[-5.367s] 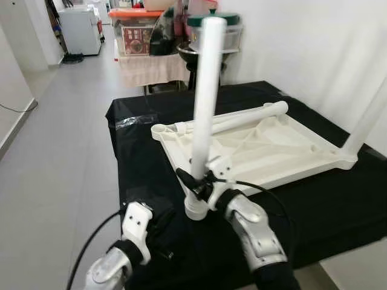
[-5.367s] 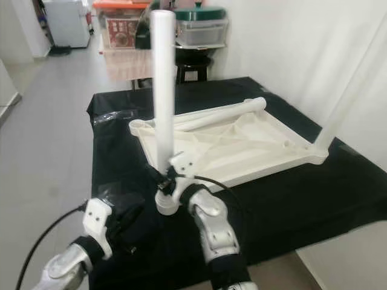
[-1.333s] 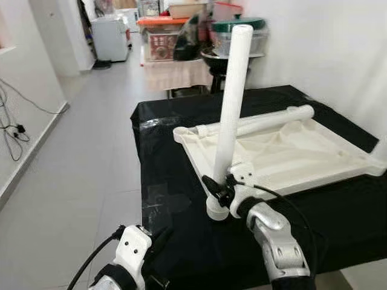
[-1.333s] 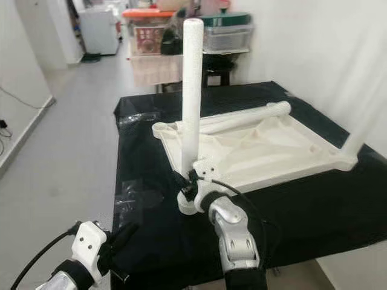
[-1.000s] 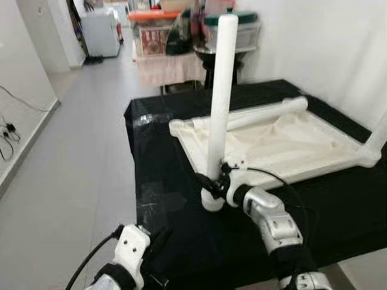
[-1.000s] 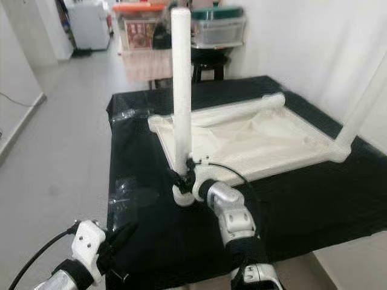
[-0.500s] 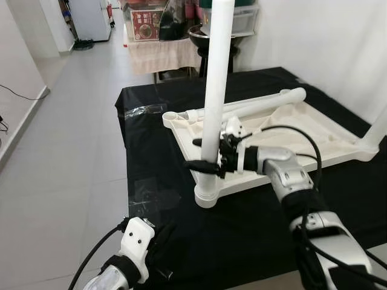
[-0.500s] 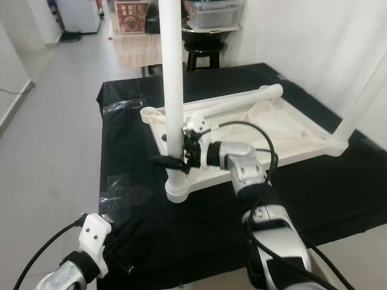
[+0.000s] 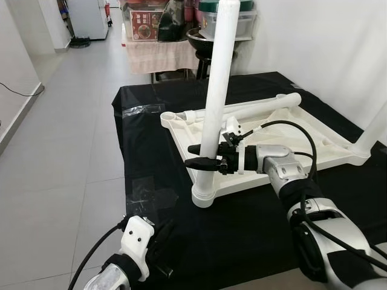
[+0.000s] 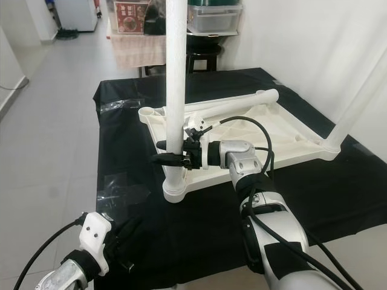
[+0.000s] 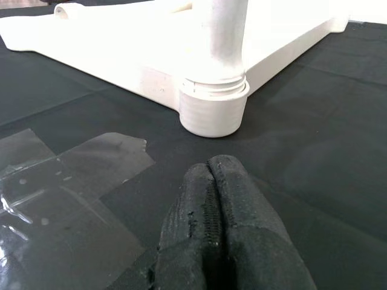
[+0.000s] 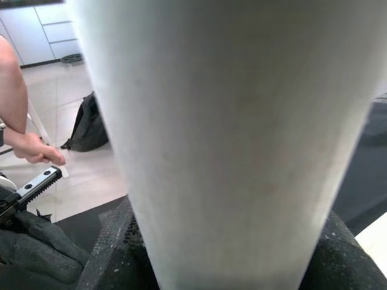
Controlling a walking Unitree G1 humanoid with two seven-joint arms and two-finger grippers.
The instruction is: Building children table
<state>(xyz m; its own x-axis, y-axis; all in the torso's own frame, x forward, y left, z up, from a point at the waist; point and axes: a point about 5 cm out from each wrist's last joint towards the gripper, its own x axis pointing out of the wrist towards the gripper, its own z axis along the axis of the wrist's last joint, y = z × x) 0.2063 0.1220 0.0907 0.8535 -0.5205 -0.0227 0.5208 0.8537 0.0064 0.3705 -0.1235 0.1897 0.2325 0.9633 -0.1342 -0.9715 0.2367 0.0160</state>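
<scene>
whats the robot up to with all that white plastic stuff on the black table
It is putting together a small white table, which lies upside down on a black cloth. The right gripper is clamped around an upright leg that stands in the near corner socket. The left gripper rests shut on the cloth just in front of that corner. Another leg lies loose across the tabletop, and one leg stands at the right corner.

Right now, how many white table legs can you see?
3. One upright leg stands in the tabletop's near corner, gripped by the right pincer. One lying leg rests along the far edge. One far-right leg stands at the right corner. A fourth may be hidden.
</scene>
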